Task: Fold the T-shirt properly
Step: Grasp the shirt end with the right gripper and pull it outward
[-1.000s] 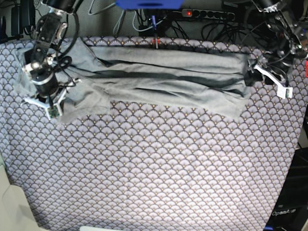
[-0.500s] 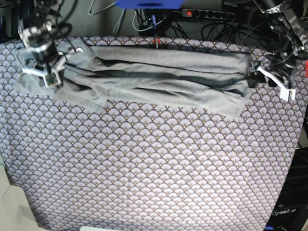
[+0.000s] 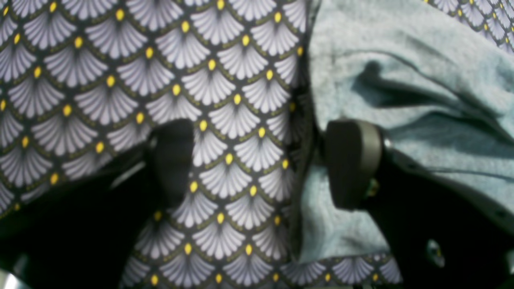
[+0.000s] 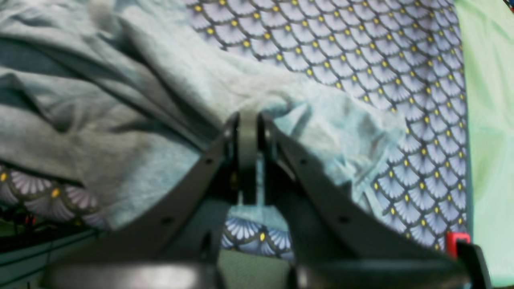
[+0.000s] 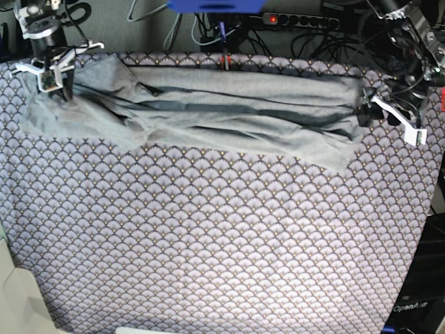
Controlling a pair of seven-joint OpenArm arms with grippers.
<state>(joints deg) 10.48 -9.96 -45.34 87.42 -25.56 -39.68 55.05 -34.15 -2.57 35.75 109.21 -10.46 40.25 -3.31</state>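
Behind the right gripper (image 4: 248, 132), clamped on the T-shirt (image 5: 229, 111), folds blur; left gripper (image 3: 261, 164) gapes.

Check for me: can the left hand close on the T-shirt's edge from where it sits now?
Probably yes. The left hand is open, straddling the edge of the T-shirt: one finger is over the grey fabric, the other over the patterned cloth. Nothing lies between. It may pinch that cloth too.

Soft wrist views (bluish tint)
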